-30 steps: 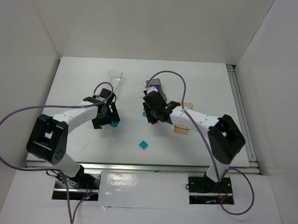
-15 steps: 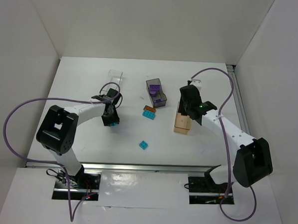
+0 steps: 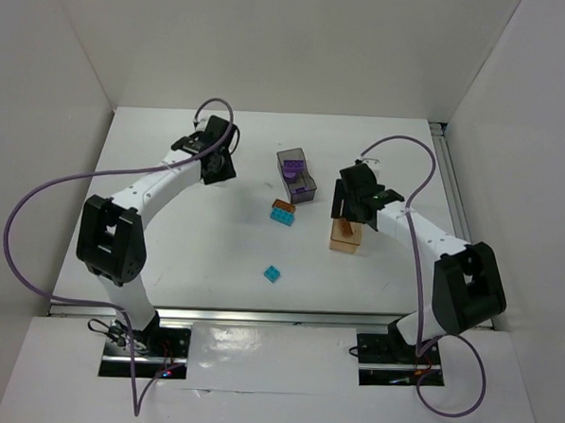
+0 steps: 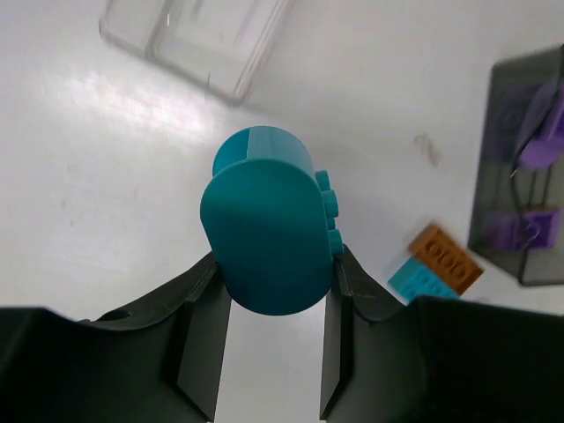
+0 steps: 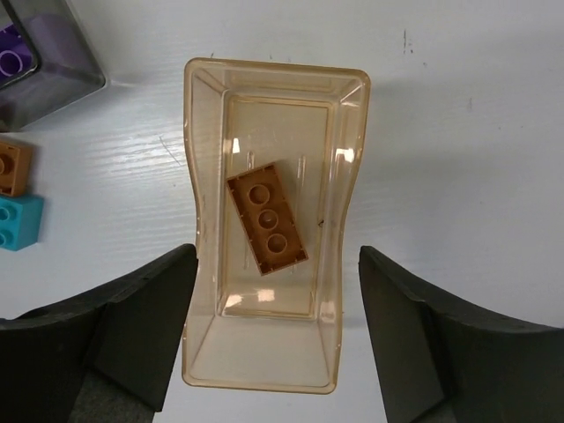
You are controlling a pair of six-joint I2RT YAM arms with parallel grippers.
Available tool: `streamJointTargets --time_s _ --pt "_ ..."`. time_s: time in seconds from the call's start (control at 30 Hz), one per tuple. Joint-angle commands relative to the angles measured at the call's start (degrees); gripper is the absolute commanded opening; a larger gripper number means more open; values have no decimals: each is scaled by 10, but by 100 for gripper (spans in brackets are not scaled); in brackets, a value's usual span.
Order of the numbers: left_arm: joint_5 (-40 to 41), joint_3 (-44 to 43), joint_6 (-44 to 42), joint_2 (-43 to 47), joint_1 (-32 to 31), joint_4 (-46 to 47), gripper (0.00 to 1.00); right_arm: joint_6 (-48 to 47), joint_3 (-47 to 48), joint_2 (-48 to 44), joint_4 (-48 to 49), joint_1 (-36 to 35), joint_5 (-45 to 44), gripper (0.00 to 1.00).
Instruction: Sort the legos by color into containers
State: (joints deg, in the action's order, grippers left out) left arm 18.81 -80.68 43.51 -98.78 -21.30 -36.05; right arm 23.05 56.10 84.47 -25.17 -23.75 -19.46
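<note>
My left gripper (image 4: pixel 275 264) is shut on a teal rounded lego (image 4: pixel 264 229) and holds it above the table, just short of the clear container (image 4: pixel 198 40). In the top view that gripper (image 3: pixel 215 161) is left of centre. My right gripper (image 5: pixel 275 291) hangs open over the orange-tan container (image 5: pixel 352 176), where an orange-brown lego (image 5: pixel 267 216) lies flat on the floor. The smoky grey container (image 3: pixel 297 174) holds purple legos (image 4: pixel 520 231). An orange lego right beside a teal one (image 3: pixel 282 211) and a small teal lego (image 3: pixel 273 275) sit on the table.
White walls enclose the table on three sides. A metal rail runs along the right edge (image 3: pixel 458 216). The purple cables of both arms loop above the table. The side-by-side pair (image 5: pixel 16 194) lies just left of the orange-tan container.
My left gripper shut on the teal rounded lego and carried it up and away toward the clear container. My right gripper swung over the orange-tan container and opened; the orange-brown lego now lies inside.
</note>
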Motion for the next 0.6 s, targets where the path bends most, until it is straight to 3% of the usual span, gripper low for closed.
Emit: streamJointTargets --time_s 0.0,0.27,0.37,0.5,0.53,0.57 --pt "28 -74 -42 -53 24 -25 32 8 17 -23 0 -9 -26 82" --pt "-10 -278 -76 -200 85 -63 29 8 12 -67 0 -78 -21 84" --pt "-33 -346 -83 -257 98 -77 34 15 12 -67 -5 -106 -21 84" --pt "-33 -394 -95 -292 98 -95 68 15 25 -59 -10 -154 9 87" --pt "-33 -400 -95 -297 98 -102 80 6 25 -59 -10 -179 20 88" --pt "-39 -400 -95 -297 104 -102 83 -2 30 -52 5 -191 33 89"
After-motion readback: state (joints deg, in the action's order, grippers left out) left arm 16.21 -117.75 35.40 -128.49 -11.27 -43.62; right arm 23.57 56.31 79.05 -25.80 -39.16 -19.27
